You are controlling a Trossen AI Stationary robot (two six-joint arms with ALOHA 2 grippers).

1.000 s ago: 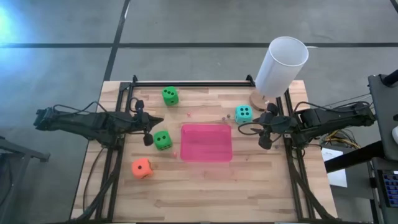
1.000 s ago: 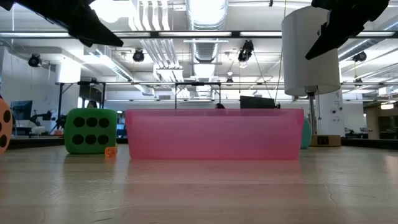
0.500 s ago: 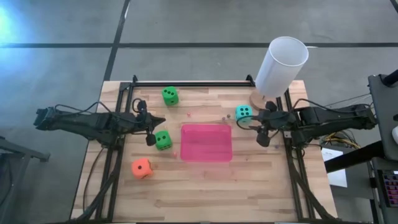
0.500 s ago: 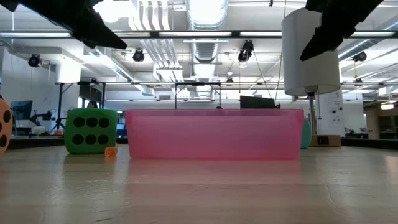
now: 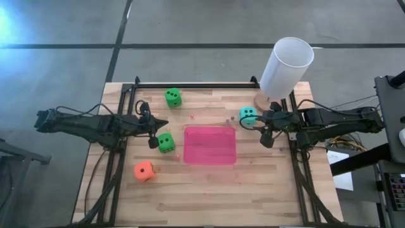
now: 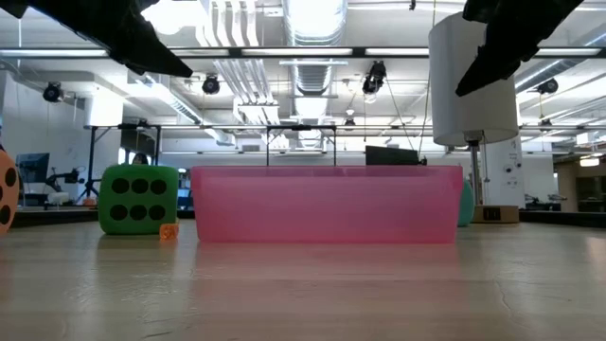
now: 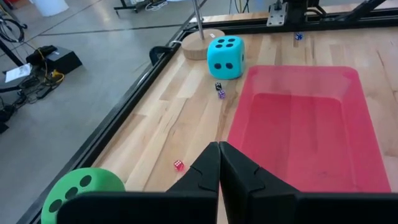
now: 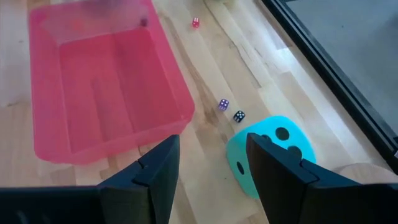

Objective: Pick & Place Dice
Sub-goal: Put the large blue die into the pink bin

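Four dice rest on the wooden table. In the high view one green die (image 5: 173, 97) sits near the far edge, a second green die (image 5: 166, 142) lies left of the pink tray (image 5: 210, 144), the orange die (image 5: 143, 170) is nearer, and the teal die (image 5: 247, 115) is off the tray's far right corner. My left gripper (image 5: 155, 132) hovers shut just left of the second green die (image 7: 81, 190). My right gripper (image 8: 214, 168) is open above the table, right of the teal die (image 8: 267, 155), touching nothing.
A tall white cylinder (image 5: 286, 66) on a round wooden base stands at the far right, close behind my right arm. Tiny dice (image 8: 222, 104) lie scattered between the teal die and the tray. A black frame rail (image 5: 196, 84) runs along the far edge.
My right gripper has crept toward the table's left, closer to the teal die, staying open. The dice and the tray have kept their places.
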